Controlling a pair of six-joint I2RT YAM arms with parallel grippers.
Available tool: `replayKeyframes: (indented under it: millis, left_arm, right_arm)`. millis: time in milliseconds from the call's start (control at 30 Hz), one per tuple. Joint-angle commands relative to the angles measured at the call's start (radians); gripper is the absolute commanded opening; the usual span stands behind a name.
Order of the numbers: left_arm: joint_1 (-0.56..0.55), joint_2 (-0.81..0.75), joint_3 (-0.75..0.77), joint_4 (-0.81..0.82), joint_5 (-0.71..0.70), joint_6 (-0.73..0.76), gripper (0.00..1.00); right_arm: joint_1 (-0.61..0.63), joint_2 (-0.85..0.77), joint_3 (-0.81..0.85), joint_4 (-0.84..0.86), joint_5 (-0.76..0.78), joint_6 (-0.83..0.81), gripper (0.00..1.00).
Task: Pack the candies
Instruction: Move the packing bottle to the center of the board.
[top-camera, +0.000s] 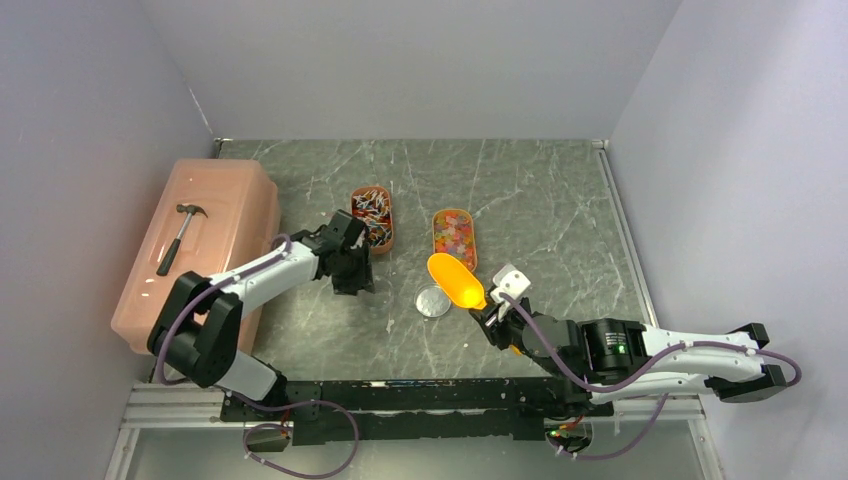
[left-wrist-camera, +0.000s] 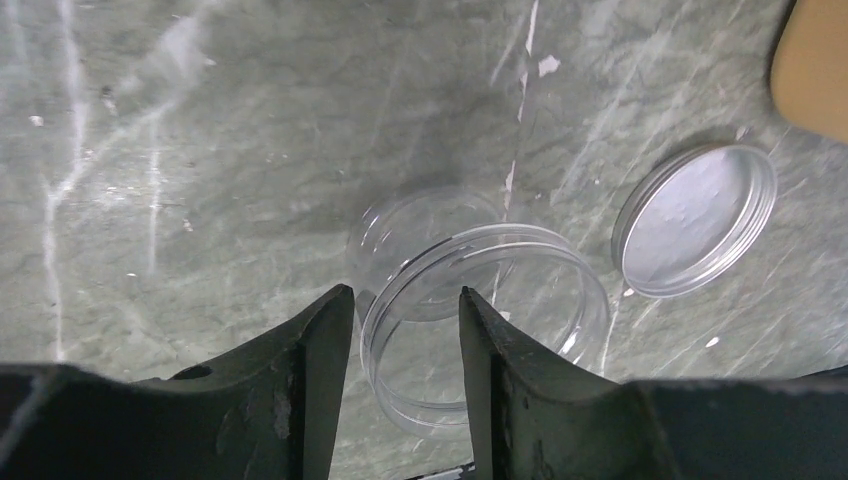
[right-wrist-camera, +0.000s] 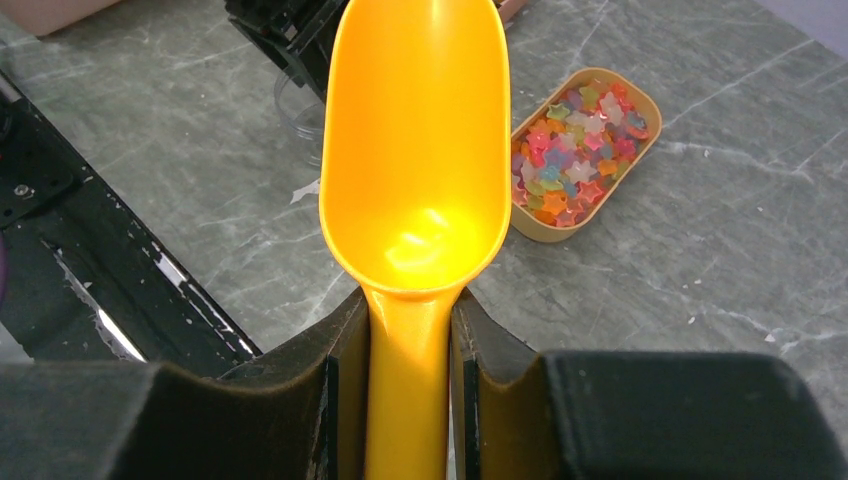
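**Scoop gripped, jar straddled**

Closest to the bases, the right gripper (right-wrist-camera: 410, 330) is clamped tight on the handle of the yellow-orange scoop (right-wrist-camera: 415, 150), its bowl held above the marble table (top-camera: 560, 200). Just beyond, a metal lid (left-wrist-camera: 695, 220) lies rim up. Beside it, the left gripper (left-wrist-camera: 400, 300) stands half-wide, astride the wall of the clear jar (left-wrist-camera: 520, 300) and not pinching it. Farthest out, there sit two oval trays (right-wrist-camera: 545, 232): glossy candies right, thin stick-like pieces left.

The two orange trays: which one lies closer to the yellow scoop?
The right tray, filled with glossy star-shaped sweets, next to the yellow scoop; the left tray holds thin stick-like pieces, farther off.
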Motion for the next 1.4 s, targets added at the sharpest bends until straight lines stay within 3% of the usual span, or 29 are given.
replayKeyframes:
  millis: [0,1000,1367]
  left_arm:
    - [-0.054,0.036,0.025,0.019,0.014,0.024,0.47]
    - [-0.305,0.2,0.204,0.005,-0.035,0.055,0.4]
    - [-0.306,0.125,0.215,-0.035,-0.055,0.06,0.49]
  right_arm:
    - [0.0,-0.01,0.0,0.008,0.013,0.027,0.0]
    - [0.001,-0.025,0.02,-0.104,0.066,0.118,0.0]
    - [0.0,-0.007,0.038,-0.143,0.105,0.158,0.0]
